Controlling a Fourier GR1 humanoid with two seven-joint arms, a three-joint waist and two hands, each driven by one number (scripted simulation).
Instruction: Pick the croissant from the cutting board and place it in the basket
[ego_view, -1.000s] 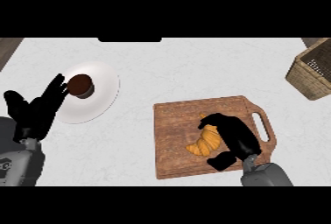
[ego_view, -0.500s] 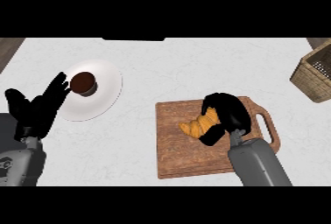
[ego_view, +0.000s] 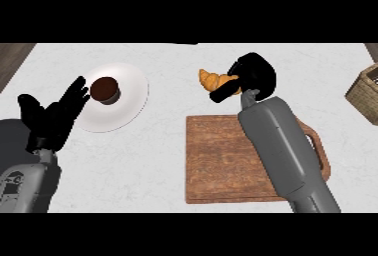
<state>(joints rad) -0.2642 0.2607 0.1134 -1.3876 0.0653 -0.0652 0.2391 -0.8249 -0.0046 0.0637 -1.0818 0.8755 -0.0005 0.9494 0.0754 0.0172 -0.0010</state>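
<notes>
While the right hand (ego_view: 249, 76) has its fingers curled round the croissant (ego_view: 215, 81), pinching its right end so that the pastry sticks out to the left of the palm, the cutting board (ego_view: 221, 165) lies bare below and nearer, with the grey forearm crossing over it. The croissant is up off the board, held over the white counter (ego_view: 170, 150) just beyond the board's far edge, its long axis running roughly left to right with a slight downward tilt. What matters for the carry is that the basket (ego_view: 366, 94) sits at the right edge of the scene, well apart from the hand and on the opposite side from where the croissant protrudes, so I judge the arm must sweep rightward with the pastry trailing behind the palm. The right hand is plainly the nearer one to the basket. The left hand (ego_view: 53, 117) rests open at the near left, fingers up, beside the plate (ego_view: 125, 107) that carries a dark round cake (ego_view: 105, 88).
</notes>
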